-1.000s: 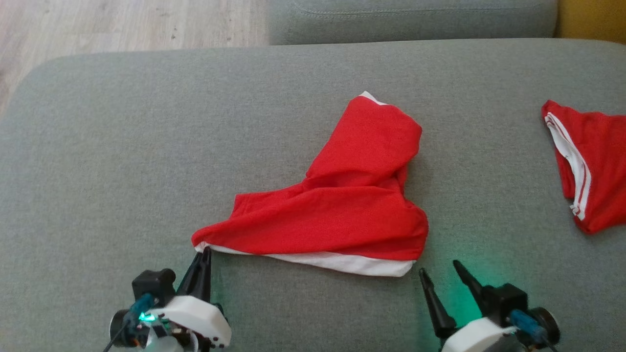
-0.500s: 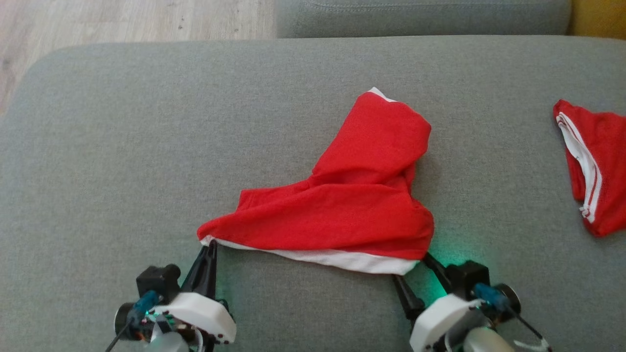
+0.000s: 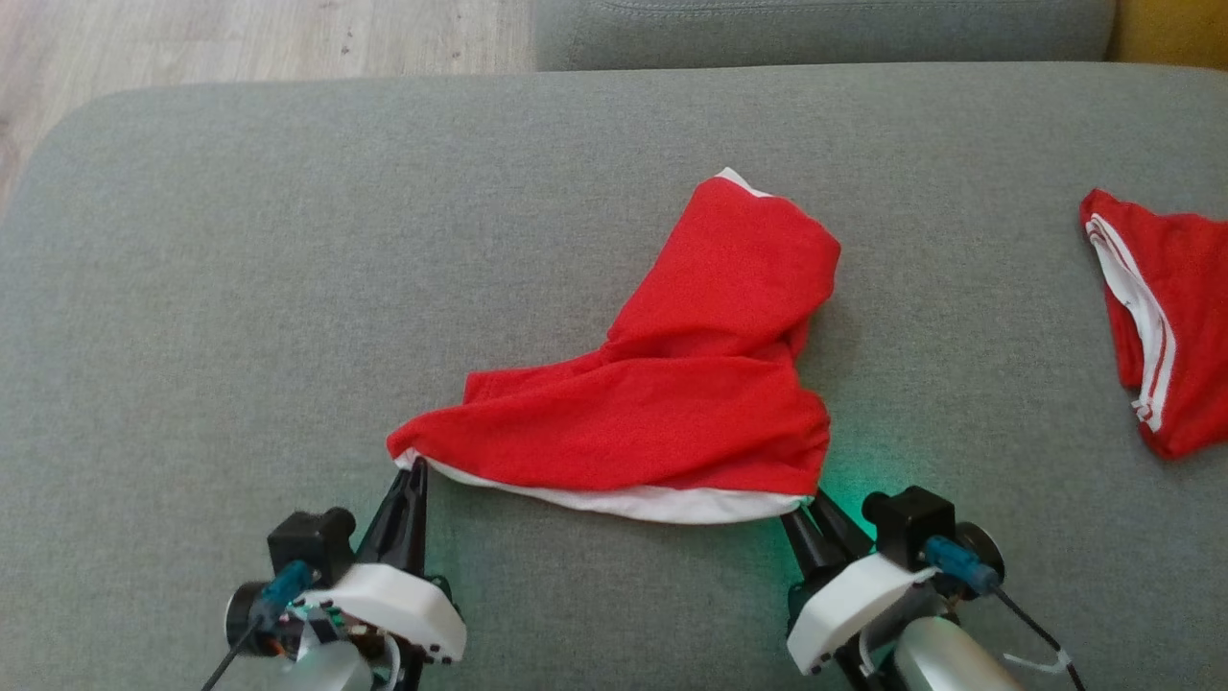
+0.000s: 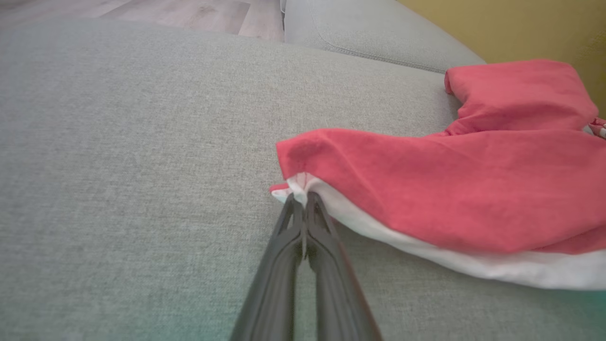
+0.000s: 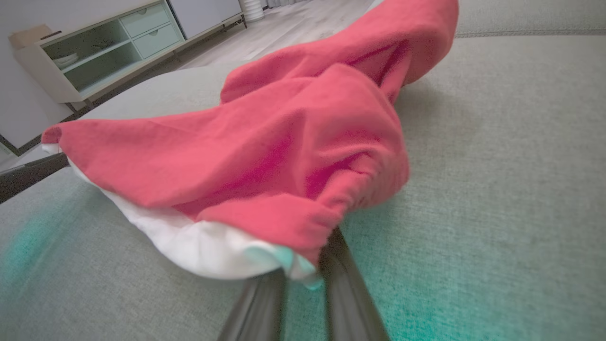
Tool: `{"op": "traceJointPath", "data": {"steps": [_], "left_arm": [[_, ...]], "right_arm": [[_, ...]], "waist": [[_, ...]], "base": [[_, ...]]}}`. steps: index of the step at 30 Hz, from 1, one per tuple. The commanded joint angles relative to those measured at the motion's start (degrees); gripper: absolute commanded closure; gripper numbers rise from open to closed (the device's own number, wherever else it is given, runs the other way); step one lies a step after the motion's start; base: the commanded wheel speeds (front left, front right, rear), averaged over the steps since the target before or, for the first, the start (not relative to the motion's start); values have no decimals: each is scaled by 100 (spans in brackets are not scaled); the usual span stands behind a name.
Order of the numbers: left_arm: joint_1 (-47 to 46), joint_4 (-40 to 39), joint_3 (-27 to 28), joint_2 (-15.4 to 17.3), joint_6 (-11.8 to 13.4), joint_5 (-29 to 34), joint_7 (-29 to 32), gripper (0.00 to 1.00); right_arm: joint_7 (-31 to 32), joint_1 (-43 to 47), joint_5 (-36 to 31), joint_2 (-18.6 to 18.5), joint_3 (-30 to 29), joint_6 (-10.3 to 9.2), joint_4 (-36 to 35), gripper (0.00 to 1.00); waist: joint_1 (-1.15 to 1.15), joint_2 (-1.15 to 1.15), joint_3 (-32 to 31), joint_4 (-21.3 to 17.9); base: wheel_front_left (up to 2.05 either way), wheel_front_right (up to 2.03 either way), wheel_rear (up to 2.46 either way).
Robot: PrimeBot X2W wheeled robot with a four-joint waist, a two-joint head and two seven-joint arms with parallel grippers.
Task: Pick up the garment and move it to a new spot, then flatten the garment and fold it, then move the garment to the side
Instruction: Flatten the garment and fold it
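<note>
Garment (image 3: 672, 413) of crumpled red knit lies with white hem corners clenched by left gripper (image 3: 415, 470) and right gripper (image 3: 806, 506).

Striped red cloth (image 3: 1190, 317) far R on grey sofa (image 3: 288, 269); wood floor (image 3: 240, 38) beyond

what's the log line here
left gripper: shut on garment corner | right gripper: at other corner, grip unclear | garment: crumpled on cushion
</note>
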Motion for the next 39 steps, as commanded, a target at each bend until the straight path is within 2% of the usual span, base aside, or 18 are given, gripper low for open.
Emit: {"op": "traceJointPath", "data": {"steps": [1, 10, 18, 25, 32, 36, 39], "left_arm": [[-212, -185, 234, 153, 58, 24, -81, 100], [-179, -508, 325, 247, 136, 105, -131, 100], [-60, -1466, 548, 501, 309, 340, -169, 100], [-70, -2841, 678, 872, 560, 652, -110, 100], [-422, -4487, 895, 1451, 866, 948, 500, 100], [-875, -5041, 1035, 1751, 864, 1025, 961, 100], [-1243, -5089, 1123, 1846, 775, 956, 1206, 100]], "right_arm": [[-102, -29, 21, -11, 89, 37, -253, 100], [-118, 108, -92, -90, -223, 37, -903, 100], [121, 280, -336, -381, -691, 37, -2300, 100], [1004, 437, -395, -707, -1037, 37, -3994, 100], [2031, 355, -456, -1043, -1415, 37, -5725, 100], [2528, 154, -472, -1095, -1559, 37, -6351, 100], [2791, -38, -463, -1140, -1553, 37, -6464, 100]], "waist": [[0, 0, -8, -7], [0, 0, -54, 1], [0, 0, -295, -19], [0, 0, -798, -90], [0, 0, -1096, -195], [0, 0, -1132, -232], [0, 0, -1051, -240]], "base": [[0, 0, 0], [0, 0, 0], [0, 0, 0], [0, 0, 0], [0, 0, 0], [0, 0, 0], [0, 0, 0]]}}
